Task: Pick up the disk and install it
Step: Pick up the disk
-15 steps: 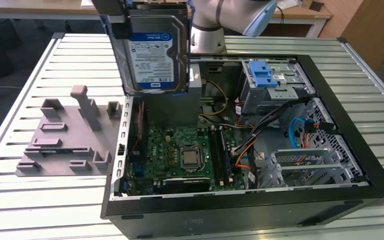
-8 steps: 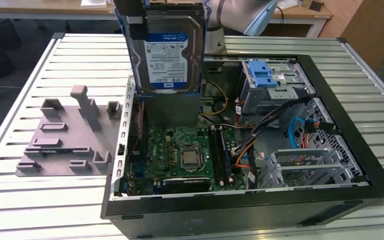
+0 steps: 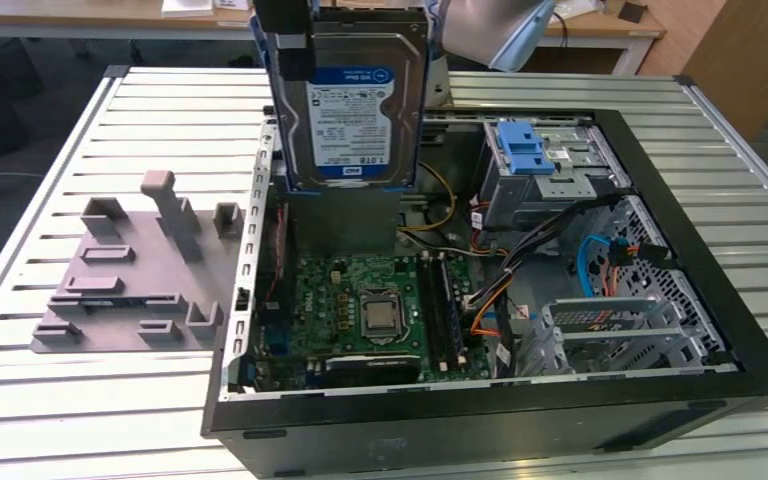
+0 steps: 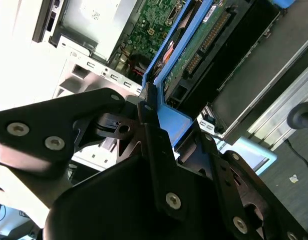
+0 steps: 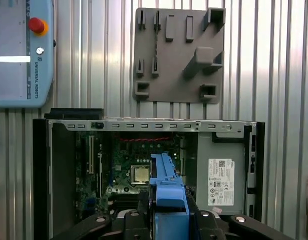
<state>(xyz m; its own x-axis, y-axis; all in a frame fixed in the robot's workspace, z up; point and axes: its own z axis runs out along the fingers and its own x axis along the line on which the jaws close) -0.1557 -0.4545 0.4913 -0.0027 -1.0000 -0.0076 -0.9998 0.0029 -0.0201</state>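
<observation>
My gripper [image 4: 174, 125] is closed on the blue carrier of the disk [image 3: 357, 100], gripping it from both sides. The disk hangs straight below me on end, its long axis upright and its label toward the exterior camera, touching nothing else. Under it lies the open case [image 3: 491, 425], and the motherboard [image 3: 371, 310] seems to sit beneath the disk's lower edge. The cage [image 3: 544, 165] with the blue latch stands apart, toward the exterior view's right of the disk. Outside the case, a grey fixture [image 3: 131, 290] rests on the table [image 3: 91, 420].
</observation>
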